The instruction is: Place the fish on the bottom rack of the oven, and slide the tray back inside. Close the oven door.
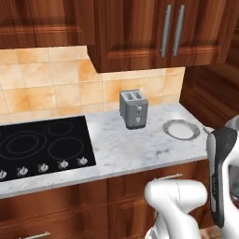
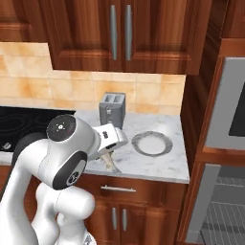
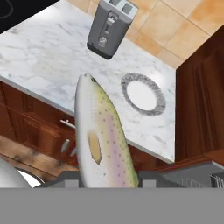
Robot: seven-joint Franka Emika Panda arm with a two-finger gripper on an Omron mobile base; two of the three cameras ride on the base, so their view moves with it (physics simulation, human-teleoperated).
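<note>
Fish (image 3: 103, 140): long, silvery, with a pink-green flank and one pale fin; clamped in the hand (image 2: 109, 154), raised above the front edge of the counter (image 2: 162, 165). In the hand view its body rises from the fingertips with the head uppermost. In the right base view only a pale end (image 2: 111, 161) shows below the hand.

Plate (image 2: 152, 143): round, white, grey-rimmed; flat on the counter, right of the toaster (image 2: 112, 110) and apart from it.

Toaster: grey, two-slot, upright against the tiled wall.

Cooktop (image 1: 42, 144): black glass with a row of knobs, set into the counter's left part.

Oven (image 2: 217, 210): grey-framed, at the lower right of the right base view, below a taller grey-framed unit (image 2: 229, 107). Oven door (image 2: 200, 203) open; bottom rack (image 2: 225, 217), a silver wire grid, visible inside.
</note>
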